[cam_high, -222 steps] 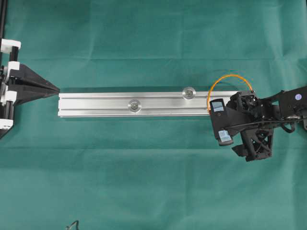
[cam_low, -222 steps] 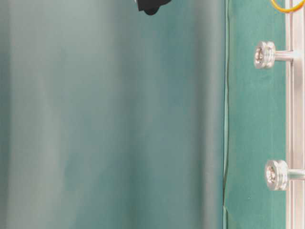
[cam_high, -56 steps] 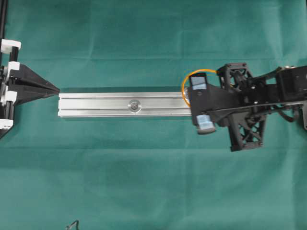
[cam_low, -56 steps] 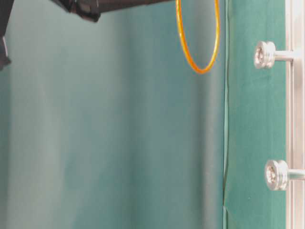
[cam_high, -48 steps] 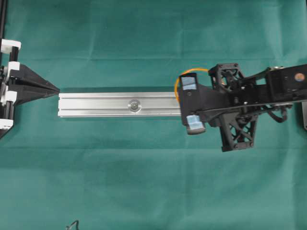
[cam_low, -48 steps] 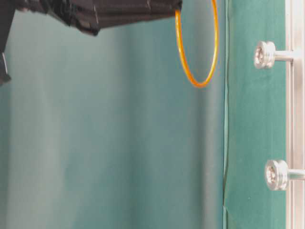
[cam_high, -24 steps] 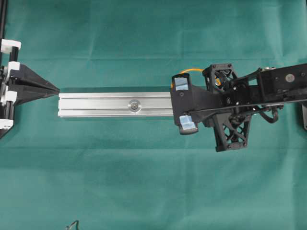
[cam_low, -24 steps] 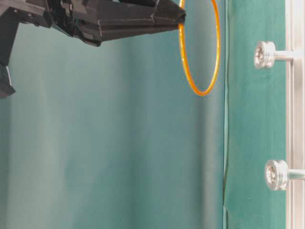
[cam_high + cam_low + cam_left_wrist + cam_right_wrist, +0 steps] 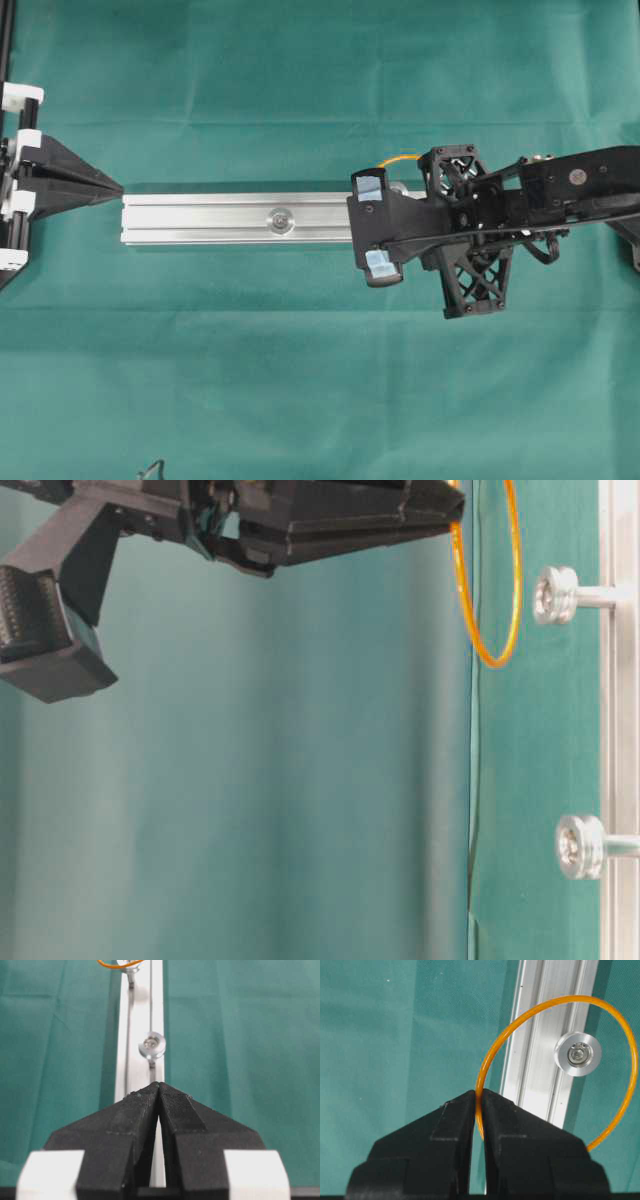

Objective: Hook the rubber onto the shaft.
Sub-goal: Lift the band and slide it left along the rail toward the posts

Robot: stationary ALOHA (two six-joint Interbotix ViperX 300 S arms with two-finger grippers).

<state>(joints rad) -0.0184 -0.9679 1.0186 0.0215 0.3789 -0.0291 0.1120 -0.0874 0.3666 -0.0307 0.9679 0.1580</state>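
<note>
Right wrist view: the rubber [image 9: 490, 1060], judged light, thin and springy, is pinched at its near edge by the closed right end effector [image 9: 478, 1097], its open loop held ahead above the shaft [image 9: 577, 1054], best gripped at that edge.

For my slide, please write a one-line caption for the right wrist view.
Right tool, shut on the orange rubber band, holds the loop over the rail's shaft head.
</note>
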